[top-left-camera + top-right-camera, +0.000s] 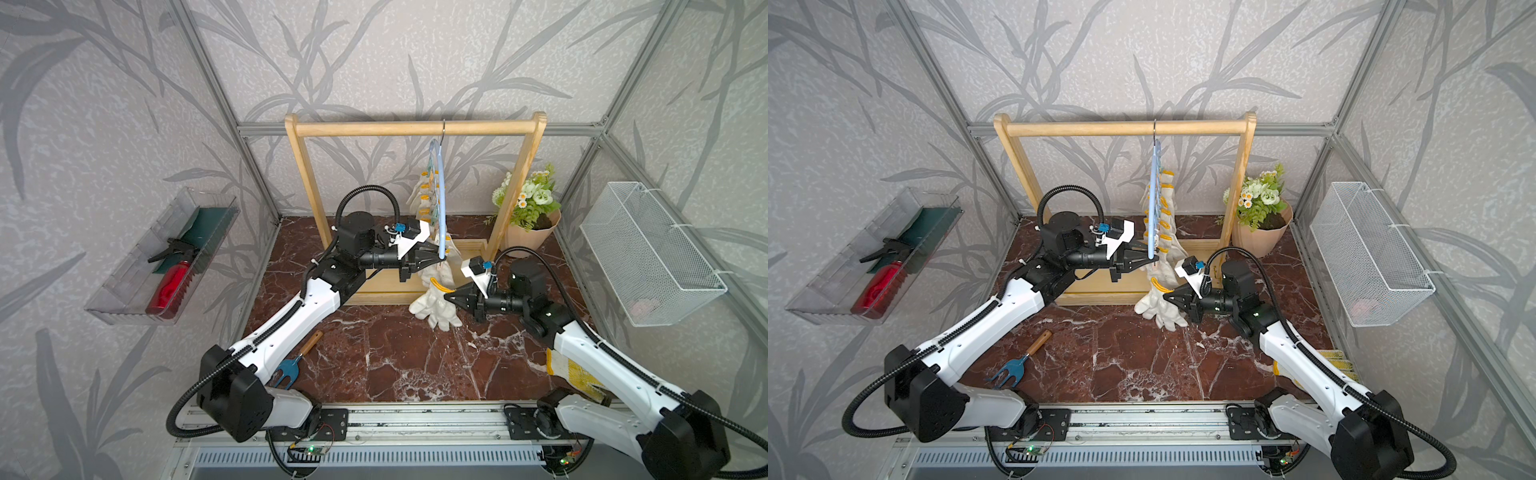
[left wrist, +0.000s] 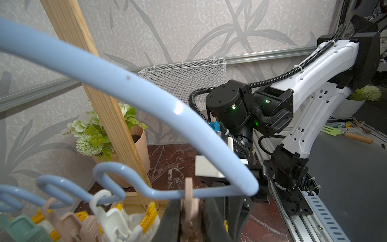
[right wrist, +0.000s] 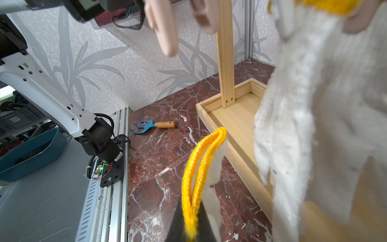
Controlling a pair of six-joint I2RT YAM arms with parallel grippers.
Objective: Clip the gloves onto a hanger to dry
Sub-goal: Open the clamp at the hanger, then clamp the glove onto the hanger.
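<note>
At the near end of the blue hanger [image 1: 440, 195], hooked on the wooden rack [image 1: 415, 128], the left pincer [image 1: 438, 259] is clenched on a beige clip [image 2: 189, 207], jaws either side of its legs. Whether the clip mouth is actually forced apart, can't tell. Just below & beside it, the right pincer [image 1: 446, 296] is clenched on the yellow cuff [image 3: 201, 159] of a white glove [image 1: 432, 309]. The glove's fingers dangle at the counter [image 1: 395, 357]; touching or not, can't tell. More gloves [image 1: 417, 194] hang clipped further along the hanger.

Risks, as I judge them:
- Hanger hangs by one hook only, so a sideways push from either arm prob. swings or slides it, and the clip mouth moves off the cuff.
- Clip legs look smooth & narrow. An off-centre squeeze could twist the clip or let it pop out & snap shut w/o the cuff in.
- Cuff loop stands floppy above the right jaws. On the way up it may fold aside, so the clip bites only the trim, or nothing.
- Both pincers sit v. near each other, so tips could knock during the lift.
- Neighbouring clipped glove hangs right beside the target clip & could snag.
- If the right lets go before the clip bites, glove drops to counter.
</note>
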